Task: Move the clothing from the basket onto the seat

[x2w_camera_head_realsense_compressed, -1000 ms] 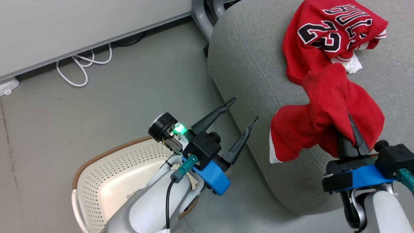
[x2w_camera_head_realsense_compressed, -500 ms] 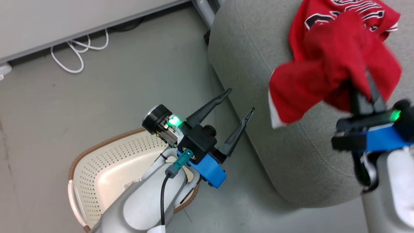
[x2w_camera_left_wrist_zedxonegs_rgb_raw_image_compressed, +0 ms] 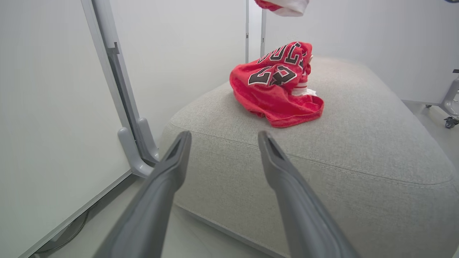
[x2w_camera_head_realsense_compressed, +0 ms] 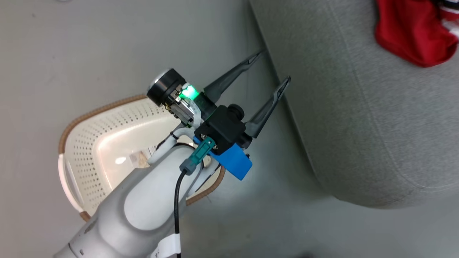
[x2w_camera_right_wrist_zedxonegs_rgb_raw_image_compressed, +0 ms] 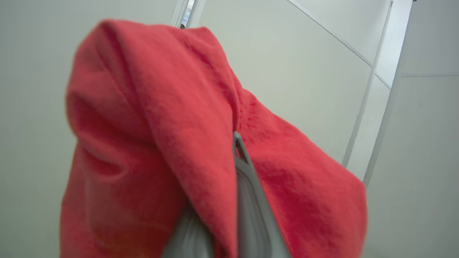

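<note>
1. clothing [x2w_camera_head_realsense_compressed: 408,36]: the "23" jersey [x2w_camera_left_wrist_zedxonegs_rgb_raw_image_compressed: 276,86] is heaped on the grey seat [x2w_camera_left_wrist_zedxonegs_rgb_raw_image_compressed: 358,143].
2. the perforated basket [x2w_camera_head_realsense_compressed: 86,143] is set on the floor [x2w_camera_head_realsense_compressed: 71,53].
3. the plain red garment [x2w_camera_right_wrist_zedxonegs_rgb_raw_image_compressed: 179,125] is clamped by the right gripper [x2w_camera_right_wrist_zedxonegs_rgb_raw_image_compressed: 235,143].
4. the left gripper [x2w_camera_head_realsense_compressed: 274,66] is held apart, empty.

We count 2 red garments: 1 jersey [x2w_camera_left_wrist_zedxonegs_rgb_raw_image_compressed: 276,82] w/ black-and-white lettering & 1 plain red piece [x2w_camera_right_wrist_zedxonegs_rgb_raw_image_compressed: 172,143]. Baskets: 1 basket [x2w_camera_head_realsense_compressed: 86,143]. Seats: 1 seat [x2w_camera_head_realsense_compressed: 358,107], light grey. Claws: 2, i.e. left claw [x2w_camera_head_realsense_compressed: 273,67] & right claw [x2w_camera_right_wrist_zedxonegs_rgb_raw_image_compressed: 239,150]. On the left one we see 2 dark fingers [x2w_camera_left_wrist_zedxonegs_rgb_raw_image_compressed: 168,172]. Also 1 green light [x2w_camera_head_realsense_compressed: 189,93], 1 black cable [x2w_camera_head_realsense_compressed: 176,200] on that arm, 1 castor wheel [x2w_camera_left_wrist_zedxonegs_rgb_raw_image_compressed: 449,123] past the seat.
</note>
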Controlling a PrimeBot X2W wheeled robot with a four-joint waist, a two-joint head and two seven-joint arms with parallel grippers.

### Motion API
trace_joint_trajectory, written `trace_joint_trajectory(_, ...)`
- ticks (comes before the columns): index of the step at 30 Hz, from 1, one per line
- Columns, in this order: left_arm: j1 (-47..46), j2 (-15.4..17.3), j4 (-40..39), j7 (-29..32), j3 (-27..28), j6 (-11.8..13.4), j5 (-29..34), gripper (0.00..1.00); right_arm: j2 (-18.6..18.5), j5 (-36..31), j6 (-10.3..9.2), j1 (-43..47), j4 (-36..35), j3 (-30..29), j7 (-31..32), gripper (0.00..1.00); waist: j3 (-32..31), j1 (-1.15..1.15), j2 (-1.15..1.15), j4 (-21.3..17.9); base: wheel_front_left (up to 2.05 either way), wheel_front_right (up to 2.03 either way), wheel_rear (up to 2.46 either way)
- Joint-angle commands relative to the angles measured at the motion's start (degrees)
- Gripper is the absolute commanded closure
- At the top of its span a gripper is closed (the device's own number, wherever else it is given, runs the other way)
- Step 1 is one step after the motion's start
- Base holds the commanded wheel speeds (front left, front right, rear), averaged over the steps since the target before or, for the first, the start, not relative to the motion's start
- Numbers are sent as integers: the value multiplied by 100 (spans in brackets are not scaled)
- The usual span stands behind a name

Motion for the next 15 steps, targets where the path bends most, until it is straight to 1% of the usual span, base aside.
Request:
trace_joint_trajectory(1, -155, 59, -65, 28, 32, 22, 63, 0, -220, -35, 1, -281, 120, -102, 0, 100, 526, -1, 0, 181, 0, 0, 0)
trace_joint_trajectory(4, -269, 117, -154, 45, 40, 33, 97, 0, -513, 44, 0, -574, 473, -290, 1, 100, 758, -1, 0, 200, 0, 0, 0)
trace_joint_trajectory(8, -367, 139, -233, 68, 13, 29, 122, 0, -832, 85, 1, -747, 1236, -440, 0, 100, 950, -1, 0, 246, 0, 0, 0)
trace_joint_trajectory(10, -384, 152, -252, 65, 9, 36, 123, 0, -882, 91, 1, -701, 1617, -414, 1, 100, 998, -1, 0, 256, 0, 0, 0)
trace_joint_trajectory(15, -430, 156, -264, 52, -13, 48, 99, 0, -842, 174, 1, -549, 2709, -451, 1, 100, 1063, -1, 0, 298, 0, 0, 0)
